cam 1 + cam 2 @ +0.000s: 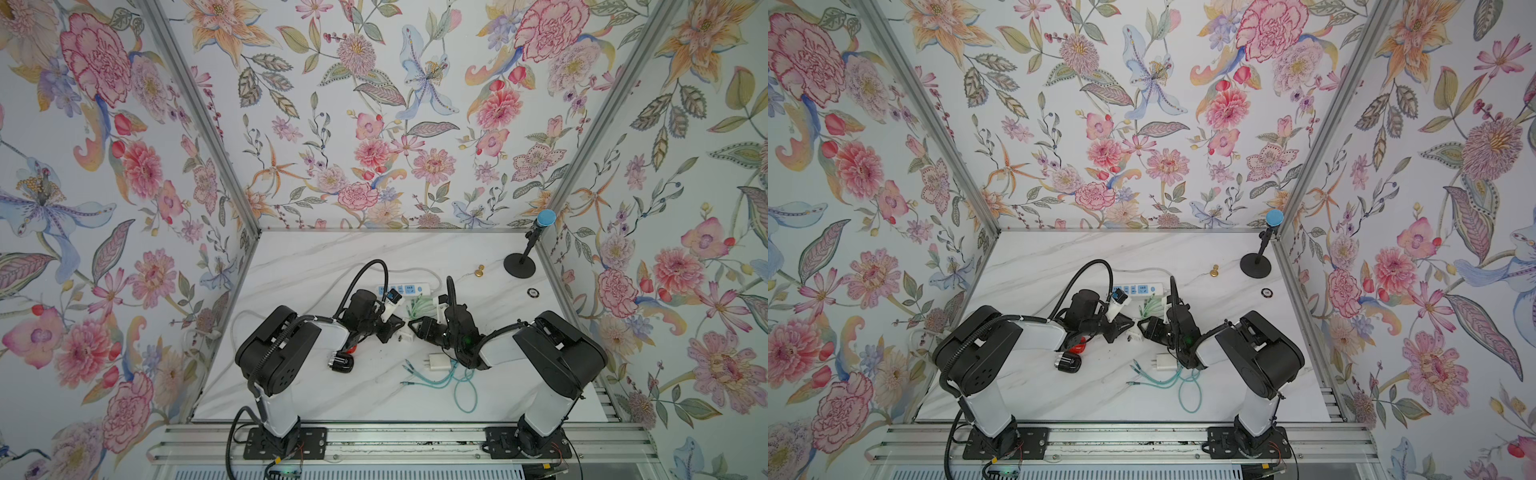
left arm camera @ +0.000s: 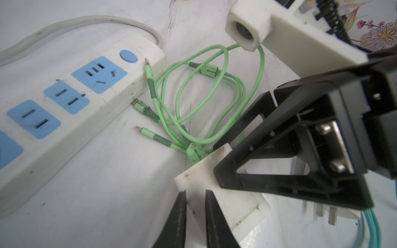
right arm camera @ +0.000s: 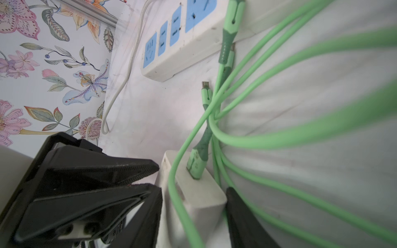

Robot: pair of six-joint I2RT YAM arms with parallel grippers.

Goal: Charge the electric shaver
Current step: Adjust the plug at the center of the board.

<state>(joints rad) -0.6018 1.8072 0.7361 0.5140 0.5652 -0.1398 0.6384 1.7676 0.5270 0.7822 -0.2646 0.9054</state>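
Note:
The electric shaver [image 1: 341,362], black with a silver head, lies on the white marble table beside my left arm and apart from both grippers. At mid-table a white charger adapter [image 2: 225,189] has a green cable [image 2: 214,90] plugged into its face. My right gripper [image 3: 194,191] stands part open at this adapter's two sides. My left gripper [image 2: 195,192] meets it from the opposite side. Its fingers stand narrowly apart with nothing pinched between them. In both top views the two grippers touch tip to tip over the adapter [image 1: 405,336]. The green cable's small plugs lie loose.
A white power strip [image 2: 86,137] with blue sockets lies just behind the green cable. A second white adapter [image 1: 438,362] with a teal cable [image 1: 465,390] sits near my right arm. A red object [image 1: 351,348] hides under my left arm. A microphone stand [image 1: 519,264] is back right.

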